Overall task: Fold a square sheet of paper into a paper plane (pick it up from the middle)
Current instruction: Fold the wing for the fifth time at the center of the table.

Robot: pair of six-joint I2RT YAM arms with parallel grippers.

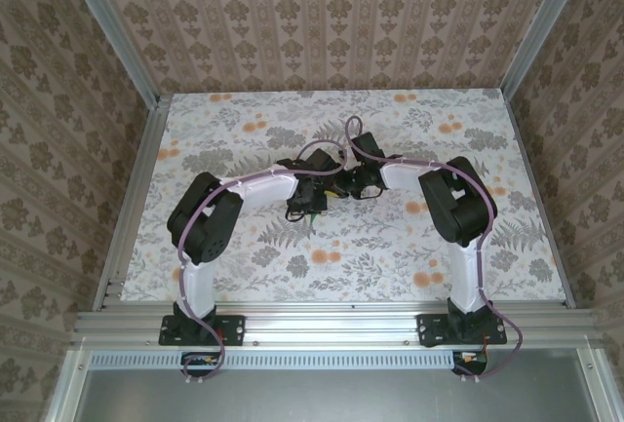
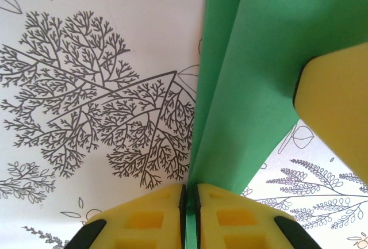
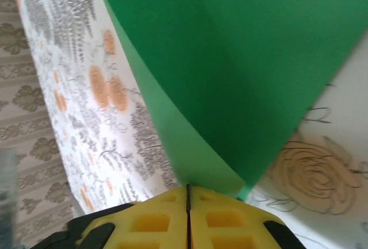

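Above the middle of the table (image 1: 244,120) the two arms bend inward until their wrists almost meet, and the square sheet of paper (image 2: 253,59) lies beneath them on the table's flowered cover. The left gripper (image 2: 188,196) has its yellow pads drawn to a narrow slit, with a thin green edge running down into it. From that pinch two green layers fan upward along a sharp crease, so the sheet is already doubled over rather than flat. The right gripper (image 3: 188,194) has its pads pressed together, and the paper narrows to a point to the right of their seam, so it doesn't look clamped there. In the left wrist view one of the right gripper's pads (image 2: 339,111) lies over the face of the sheet, further from the table than the left pinch.

Two grippers at one thin sheet make sense here. Paper this limp would droop or curl from a single hold, whereas two grippers can keep the fold taut and its edges lined up. The next crease likely calls for keeping the doubled sheet on the table, and uneven pulling could tear or skew it.
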